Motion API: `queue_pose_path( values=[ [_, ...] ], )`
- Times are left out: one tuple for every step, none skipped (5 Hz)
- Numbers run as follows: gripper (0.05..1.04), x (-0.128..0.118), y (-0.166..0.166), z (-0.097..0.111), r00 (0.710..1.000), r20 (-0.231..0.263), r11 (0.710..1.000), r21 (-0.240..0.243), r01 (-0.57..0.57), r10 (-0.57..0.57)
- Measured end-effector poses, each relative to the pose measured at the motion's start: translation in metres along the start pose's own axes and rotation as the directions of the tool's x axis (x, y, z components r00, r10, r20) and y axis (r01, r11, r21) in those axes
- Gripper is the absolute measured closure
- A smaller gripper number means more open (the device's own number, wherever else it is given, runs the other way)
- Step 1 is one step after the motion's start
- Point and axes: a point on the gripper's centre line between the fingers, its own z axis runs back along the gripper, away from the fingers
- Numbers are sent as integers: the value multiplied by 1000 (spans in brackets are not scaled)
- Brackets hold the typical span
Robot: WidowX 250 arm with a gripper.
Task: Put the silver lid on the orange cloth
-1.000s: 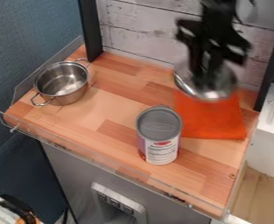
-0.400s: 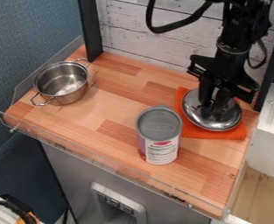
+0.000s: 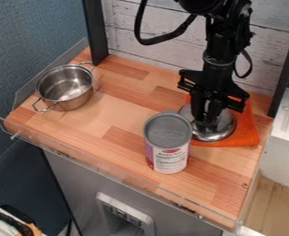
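"What is standing behind?"
"A plank wall point(image 3: 165, 27) is rising behind the wooden surface point(image 3: 122, 120)."
"On the surface?"
"A cloth point(image 3: 249, 128) is lying right, a pot point(image 3: 65, 86) is standing left, a can point(image 3: 167, 143) is standing between."
"The tool point(image 3: 207, 119)?"
"It is clamping the lid point(image 3: 215, 135), which is covering part of the cloth."

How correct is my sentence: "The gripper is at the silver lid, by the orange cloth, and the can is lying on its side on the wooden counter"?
One part is wrong: the can stands upright on the wooden counter, as the camera view shows. The gripper is indeed at the silver lid, by the orange cloth.
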Motion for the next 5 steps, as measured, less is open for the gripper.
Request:
queue_pose_path(
  values=[
    [760, -3, -4, -2, 1000, -14, 999, -49, -13, 12],
    [494, -2, -11, 3, 1000, -18, 998, -57, 6, -7],
    [208, 0, -26, 23, 998, -30, 998, -29, 54, -55],
    [70, 5, -27, 52, 997, -6, 997, -24, 70, -70],
    [73, 1, -25, 52, 996, -35, 996, -31, 78, -79]
  ],
)
